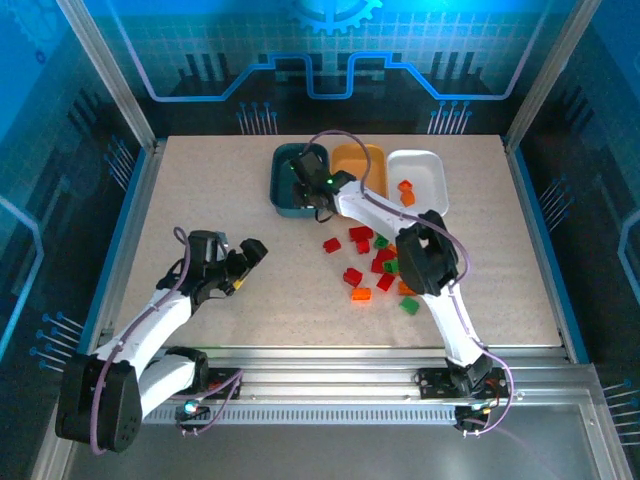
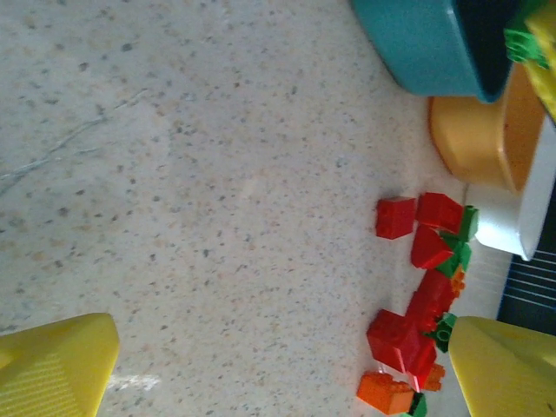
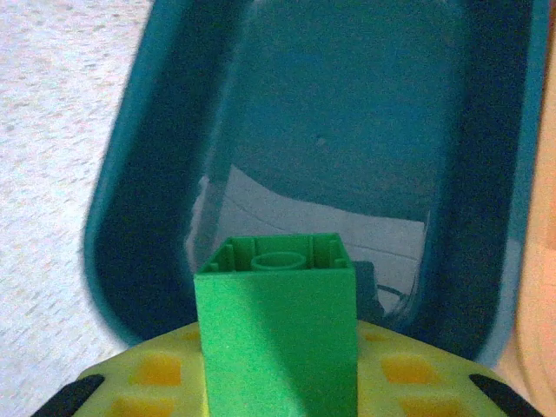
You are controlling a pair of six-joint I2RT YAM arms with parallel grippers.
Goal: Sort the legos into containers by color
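Our right claw (image 1: 312,186) is clamped on a green brick (image 3: 276,334), holding it over the inside of the dark teal tray (image 1: 280,192). In the right wrist view, the brick's hollow underside is turned up into view and yellow finger pads (image 3: 156,373) show on either side of it.

The orange tray (image 1: 358,158) sits just beside the teal tray on its right. The white tray (image 1: 425,165) comes next in the same row, with two orange-red bricks (image 1: 405,192) lying in it. The loose pile of legos (image 1: 375,262), red, orange and green, lies on the tabletop (image 1: 200,180) nearer to us than the teal tray and off to its right.

Our left claw (image 1: 245,262) hangs with its jaws wide apart over bare tabletop, nearer than the teal tray and to its left, well apart from the pile.
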